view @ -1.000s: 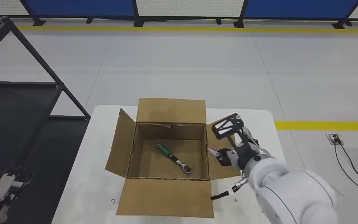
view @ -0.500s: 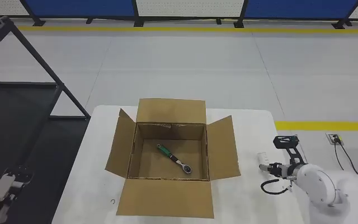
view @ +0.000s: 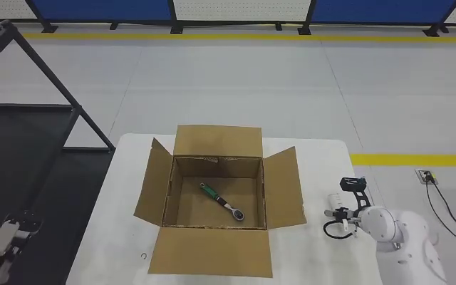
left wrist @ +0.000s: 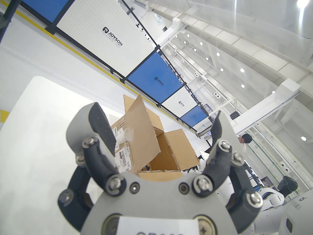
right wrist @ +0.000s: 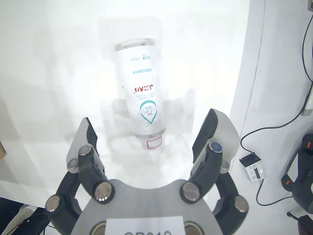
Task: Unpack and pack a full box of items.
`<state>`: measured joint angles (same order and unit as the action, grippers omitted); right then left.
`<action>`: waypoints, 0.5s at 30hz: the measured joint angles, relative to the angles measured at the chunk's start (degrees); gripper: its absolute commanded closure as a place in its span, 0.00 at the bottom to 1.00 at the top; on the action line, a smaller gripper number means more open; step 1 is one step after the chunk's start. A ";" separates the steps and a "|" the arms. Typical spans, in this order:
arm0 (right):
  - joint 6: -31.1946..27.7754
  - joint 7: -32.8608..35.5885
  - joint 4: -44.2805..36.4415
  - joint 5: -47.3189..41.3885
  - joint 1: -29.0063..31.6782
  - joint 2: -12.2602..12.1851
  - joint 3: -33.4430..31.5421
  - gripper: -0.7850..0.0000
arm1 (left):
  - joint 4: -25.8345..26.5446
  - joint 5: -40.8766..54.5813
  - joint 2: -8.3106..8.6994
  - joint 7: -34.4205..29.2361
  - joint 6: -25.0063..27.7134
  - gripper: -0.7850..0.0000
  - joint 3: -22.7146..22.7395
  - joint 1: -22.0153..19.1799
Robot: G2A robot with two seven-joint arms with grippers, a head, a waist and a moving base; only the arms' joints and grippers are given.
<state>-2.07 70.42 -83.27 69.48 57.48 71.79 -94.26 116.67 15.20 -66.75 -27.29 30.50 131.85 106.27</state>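
While the right hand point(right wrist: 149, 128) hangs over the white tabletop point(right wrist: 49, 50), its two fingers are spread wide and grip nothing. A clear bottle point(right wrist: 139, 86) lies on its side just ahead of this hand. The bottle's capped end points toward the hand and falls between the two dark finger pads point(right wrist: 204, 133), apart from both; its flat base points away from the hand. A printed label wraps the bottle's body. Off to one side of the hand, past the tabletop edge, a black cable point(right wrist: 256, 133) runs across the floor.

The cardboard box point(view: 217, 140) stands open on the middle of the tabletop, well apart from the right hand, with all four flaps folded outward. A ratchet wrench point(view: 222, 200) with a green handle lies diagonally on the box bottom.

The left hand point(left wrist: 157, 123) is likewise spread wide and empty, tilted so that it looks up toward the ceiling. The box stands beyond its fingertips, well apart, with one flap raised on the near side and shipping labels on the outer wall.
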 measured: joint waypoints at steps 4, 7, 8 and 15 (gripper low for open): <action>0.05 0.22 2.20 -0.32 -1.32 -0.17 0.55 0.76 | 0.00 0.00 0.00 0.00 0.00 0.00 0.00 0.00; 0.02 0.35 3.48 -0.91 -2.03 -0.30 0.88 0.94 | 0.00 0.00 0.00 0.00 0.00 0.00 0.00 0.00; -0.08 0.40 3.84 -1.10 -2.23 -0.33 0.99 0.98 | 0.00 0.00 0.00 0.00 0.00 0.00 0.00 0.00; 0.31 -0.88 3.41 -2.33 -3.30 -0.62 1.45 1.00 | 0.00 0.00 0.00 0.00 0.00 0.00 0.00 0.00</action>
<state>-1.75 69.53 -79.86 67.15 54.17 71.17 -92.81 116.67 15.20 -66.75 -27.29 30.50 131.85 106.27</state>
